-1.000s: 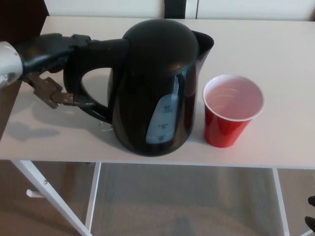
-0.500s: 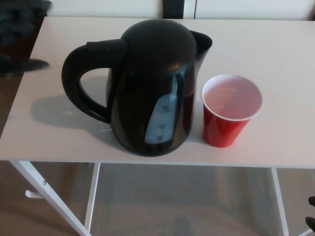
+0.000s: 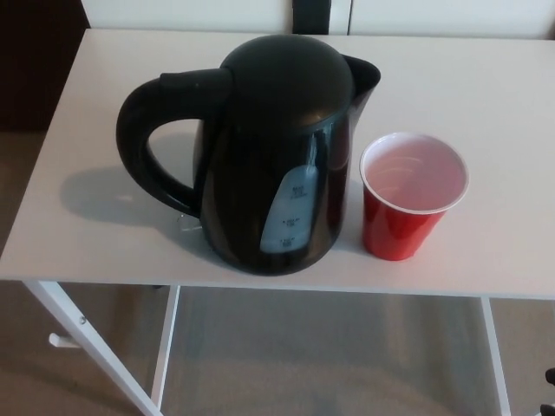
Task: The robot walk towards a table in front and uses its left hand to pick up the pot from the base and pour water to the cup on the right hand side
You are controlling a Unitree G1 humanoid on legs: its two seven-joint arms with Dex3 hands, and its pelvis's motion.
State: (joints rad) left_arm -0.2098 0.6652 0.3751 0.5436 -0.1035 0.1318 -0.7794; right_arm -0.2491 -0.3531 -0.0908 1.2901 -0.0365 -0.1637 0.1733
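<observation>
Only the right hand's fingertips show in the head view, at the lower right edge. A glossy black plastic electric kettle [image 3: 269, 156] stands upright on the pale white surface [image 3: 486, 78], handle pointing left, just beside a red plastic cup [image 3: 409, 198] with white interior at its right.

The kettle [image 3: 273, 156] has tiny marks on its water window [image 3: 290, 217], too blurry to read.

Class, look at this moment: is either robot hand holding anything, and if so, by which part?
Nothing is held. Only the right hand's fingertips are in view, at the lower right edge; the black plastic kettle stands free on the white table, its handle ungripped, beside the red plastic cup.
</observation>
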